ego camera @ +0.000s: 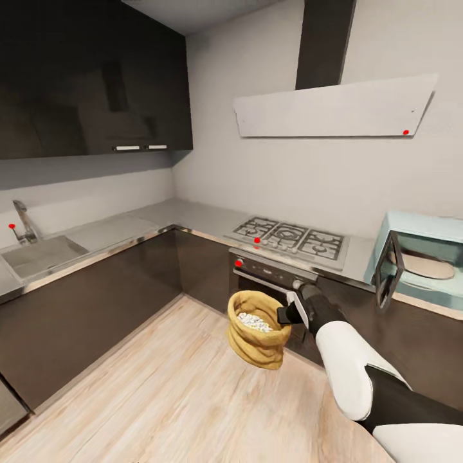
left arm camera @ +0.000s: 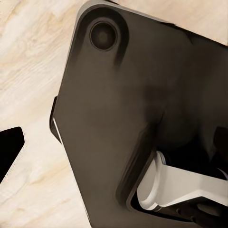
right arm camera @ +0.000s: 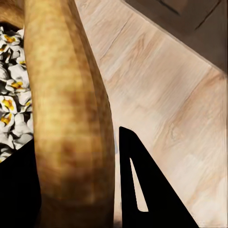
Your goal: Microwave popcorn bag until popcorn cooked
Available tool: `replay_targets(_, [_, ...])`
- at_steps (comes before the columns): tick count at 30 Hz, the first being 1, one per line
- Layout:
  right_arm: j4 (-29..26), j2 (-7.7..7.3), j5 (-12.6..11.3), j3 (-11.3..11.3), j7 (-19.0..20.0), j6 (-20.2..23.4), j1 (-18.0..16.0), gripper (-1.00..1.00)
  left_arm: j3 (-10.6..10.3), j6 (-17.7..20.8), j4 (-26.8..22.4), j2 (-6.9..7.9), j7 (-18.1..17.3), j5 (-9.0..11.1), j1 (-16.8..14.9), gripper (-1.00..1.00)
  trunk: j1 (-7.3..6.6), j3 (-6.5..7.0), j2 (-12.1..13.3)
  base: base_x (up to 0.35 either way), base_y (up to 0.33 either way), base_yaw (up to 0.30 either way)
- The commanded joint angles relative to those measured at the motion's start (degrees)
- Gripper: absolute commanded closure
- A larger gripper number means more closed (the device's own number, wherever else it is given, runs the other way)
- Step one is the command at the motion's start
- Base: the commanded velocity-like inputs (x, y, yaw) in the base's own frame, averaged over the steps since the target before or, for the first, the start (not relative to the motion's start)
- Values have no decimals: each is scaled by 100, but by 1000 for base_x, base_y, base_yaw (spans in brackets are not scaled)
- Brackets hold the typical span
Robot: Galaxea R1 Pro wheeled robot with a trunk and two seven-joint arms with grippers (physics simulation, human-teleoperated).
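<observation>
Popcorn bag (ego camera: 258,329): one, holding many popcorn (ego camera: 255,321) pieces.
Right gripper (ego camera: 287,311): jaws pinching its rim.
Microwave (ego camera: 421,258): one, door open.
Left jaws: cannot tell.

A dark robot body panel (left arm camera: 128,118) with a round recess (left arm camera: 103,35) hung over the pale wooden floor (left arm camera: 28,71). A white cylindrical part (left arm camera: 175,185) showed beside the panel. Gripper state indeterminate.

Pale grey walls (ego camera: 289,173) meet in the corner, glossy dark upper cabinets (ego camera: 90,77) to the left, a flat white hood (ego camera: 334,109) over the gas hob (ego camera: 290,238). Steel sink (ego camera: 38,254) with its tap (ego camera: 23,222) sits left; light wood floor (ego camera: 161,386) spreads below.
</observation>
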Motion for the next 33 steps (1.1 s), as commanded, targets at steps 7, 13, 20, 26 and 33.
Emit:
replay_targets(7, [-8, -13, 53, -42, 43, 15, -6, 100, -3, -12, -9, 7, -1, 31, 0, -100, -2, 11, -8, -252, 12, -277])
replay_targets(13, [-8, -95, 53, -42, 45, 15, -6, 100, -11, -12, -6, 8, -1, 35, 3, -100, -2, 28, -8, -10, 0, -277])
replay_targets(20, [-8, -110, 53, -42, 45, 15, -6, 100, -13, -12, -5, 8, -1, 35, 3, -100, -2, 48, -8, 0, 0, -277])
replay_targets(26, [-8, -110, 48, -42, 45, 15, -5, 100, -17, -12, -4, 8, -1, 34, 4, -100, -2, 60, -8, 0, 0, -184])
replay_targets(33, [-17, -196, 52, -42, 52, 20, -6, 100, -20, -12, -4, 8, -1, 29, 3, -100, -2, 60, -8, 0, 0, -5])
